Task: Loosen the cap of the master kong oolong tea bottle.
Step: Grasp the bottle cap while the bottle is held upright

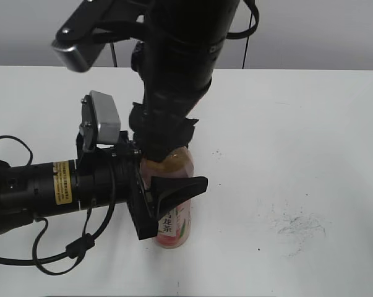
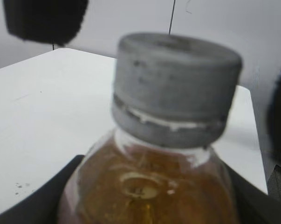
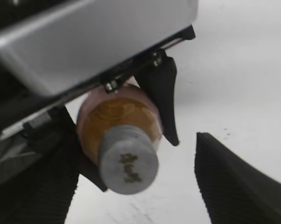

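From the left, the left gripper (image 1: 167,207) comes in low across the white table (image 1: 297,124) and clamps the master kong oolong tea bottle (image 1: 174,229), which stands upright near the table's middle. Above it the right gripper (image 3: 135,186) hangs over the grey cap (image 3: 128,165), its black fingers (image 3: 233,182) spread wide on either side, not touching it.

Hidden and cut off around the bottle neck

My right arm blocks the small grey ribbed plastic cap (image 2: 175,86) from the exterior view, along with my right hand's fingers. My left hand (image 1: 167,201) covers part of the slim clear bottle of amber tea (image 1: 174,232) and its pink label. The left wrist view is blurred and crops the bottle below its shoulder.
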